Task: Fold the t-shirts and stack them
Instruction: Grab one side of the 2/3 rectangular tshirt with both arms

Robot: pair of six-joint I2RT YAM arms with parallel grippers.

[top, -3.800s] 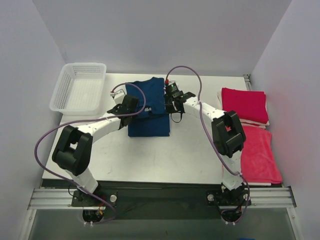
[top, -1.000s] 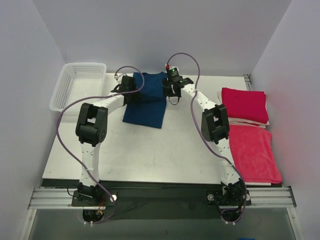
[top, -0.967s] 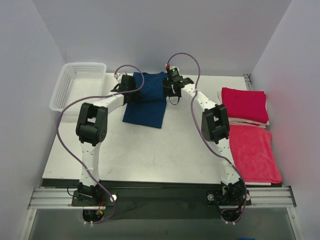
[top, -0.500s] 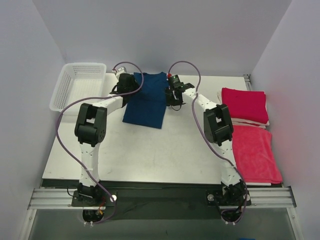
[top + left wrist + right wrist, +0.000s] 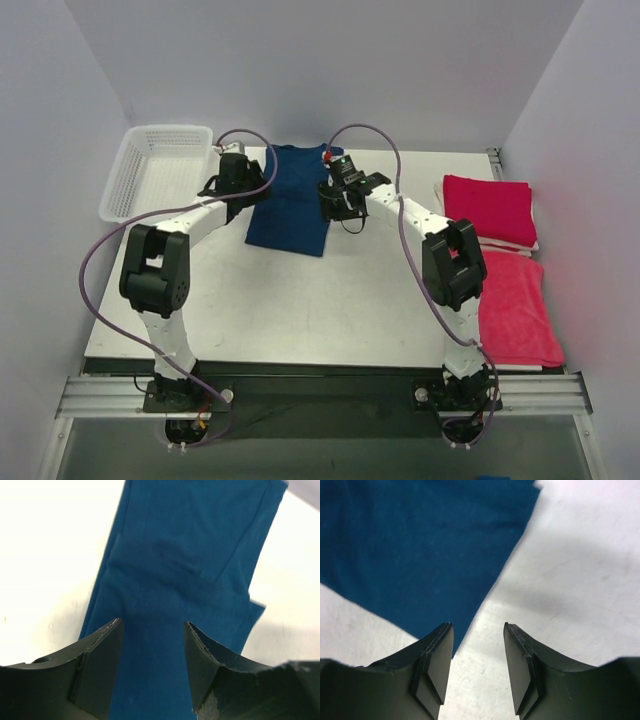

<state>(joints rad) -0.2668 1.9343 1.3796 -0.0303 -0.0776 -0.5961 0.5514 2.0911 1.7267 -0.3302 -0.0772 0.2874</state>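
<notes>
Left gripper [image 5: 152,630]: jaws parted halfway, empty, above the folded navy blue cotton t-shirt [image 5: 290,205] at 12 o'clock on the white table [image 5: 300,300]. Right gripper [image 5: 477,630]: parted, empty, at that shirt's 3 o'clock edge. Crimson red cotton t-shirts [image 5: 490,210] lie at the table's 3 o'clock.

navy t-shirt [image 5: 293,200]: folded narrow, far centre | folded red t-shirt [image 5: 490,210]: far right | larger red t-shirt [image 5: 512,308]: just nearer

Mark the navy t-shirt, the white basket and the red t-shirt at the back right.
navy t-shirt [image 5: 290,208]: top external view, middle of the cloth.
white basket [image 5: 160,180]: top external view, bare mesh floor.
red t-shirt [image 5: 488,208]: top external view, centre of its top layer.
</notes>
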